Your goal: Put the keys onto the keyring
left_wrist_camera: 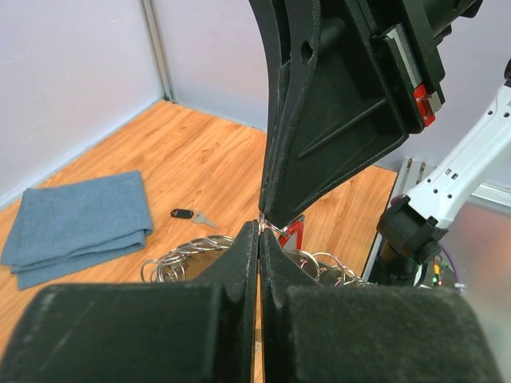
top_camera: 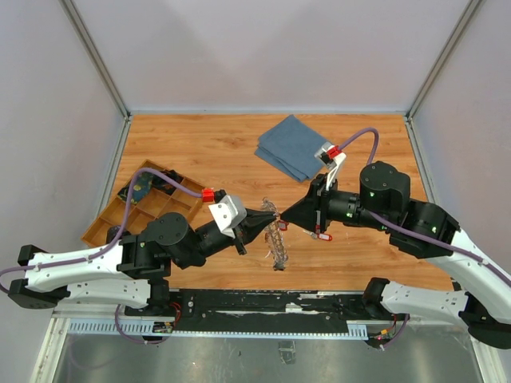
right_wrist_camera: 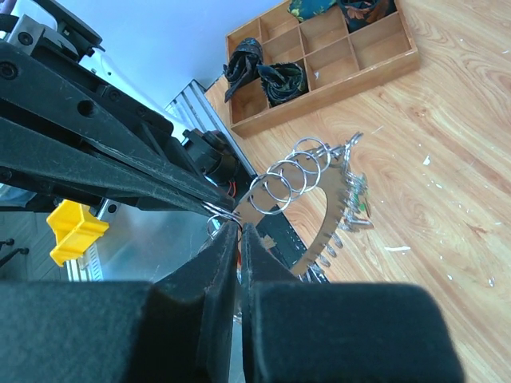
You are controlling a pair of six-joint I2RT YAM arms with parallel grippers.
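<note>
Silvery and jagged, the keyring [top_camera: 278, 243] hangs over the wooden surface [top_camera: 200, 152] in the top view. The left gripper [top_camera: 267, 218] and right gripper [top_camera: 285, 220] meet tip to tip at its far end, and a blue cloth [top_camera: 294, 148] lies well beyond it. Left wrist: the left fingers [left_wrist_camera: 239, 263] are pressed together on a small wire loop of the keyring — a black key [left_wrist_camera: 185, 214] lies beyond it. Right wrist: the right fingers [right_wrist_camera: 219, 255] are likewise closed on a loop — a tray [right_wrist_camera: 319, 72] sits far past the keyring.
</note>
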